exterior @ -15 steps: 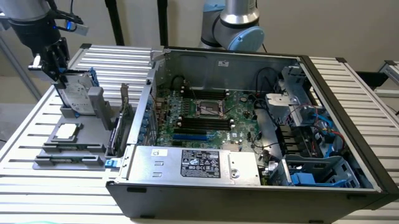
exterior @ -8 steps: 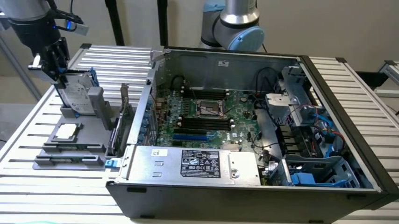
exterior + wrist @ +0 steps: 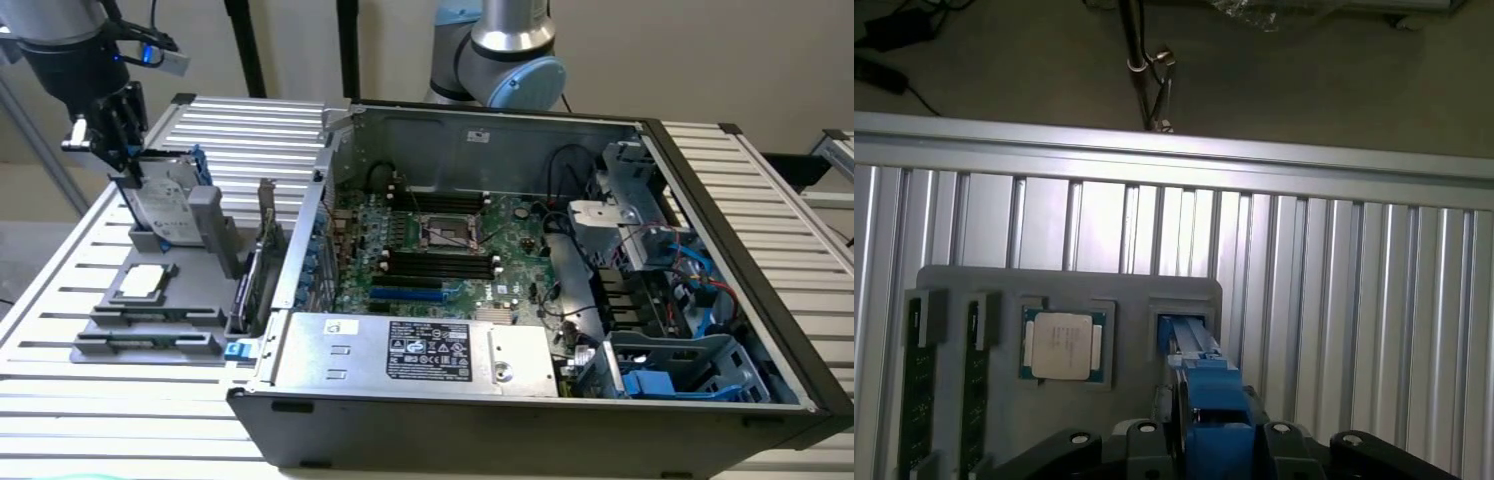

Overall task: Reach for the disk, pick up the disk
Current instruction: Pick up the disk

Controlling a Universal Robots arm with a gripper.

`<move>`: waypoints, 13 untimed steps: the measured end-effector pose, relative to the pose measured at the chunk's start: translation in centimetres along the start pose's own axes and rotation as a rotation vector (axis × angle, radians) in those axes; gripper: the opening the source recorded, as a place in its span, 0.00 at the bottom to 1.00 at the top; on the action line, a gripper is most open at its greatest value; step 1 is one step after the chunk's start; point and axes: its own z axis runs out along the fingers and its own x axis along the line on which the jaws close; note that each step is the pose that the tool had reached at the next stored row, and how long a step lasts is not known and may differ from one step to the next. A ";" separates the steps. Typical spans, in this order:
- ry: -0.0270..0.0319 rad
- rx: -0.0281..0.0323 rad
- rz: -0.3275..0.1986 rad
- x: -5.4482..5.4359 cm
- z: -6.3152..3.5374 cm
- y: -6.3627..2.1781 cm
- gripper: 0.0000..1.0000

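No word or number could be read from where I stood.

- Disk [image 3: 158, 185]: its white label [image 3: 167, 215] carried dark print, illegible.
- Power-supply box [image 3: 320, 355]: the large label [image 3: 430, 352] was a black panel with white lines of print and small symbols, none made out. The small pale sticker [image 3: 344, 326] beside it was unreadable.
- Chip [image 3: 1062, 345]: several lines of fine print on the lid, not legible.
- Case rear wall [image 3: 561, 140]: the white sticker [image 3: 474, 133] was unreadable.

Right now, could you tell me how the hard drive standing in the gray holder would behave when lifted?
The hard drive looks like a rigid metal slab, so probably stiff and dense. Its blue frame is smooth plastic, perhaps slippery. Standing on edge, it may tip once free.
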 end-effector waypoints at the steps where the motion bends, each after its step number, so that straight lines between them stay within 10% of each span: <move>1: 0.0000 -0.0002 0.000 0.0 -0.01 0.00 0.36; 13: -0.0006 0.0000 0.000 0.5 -0.01 0.03 0.33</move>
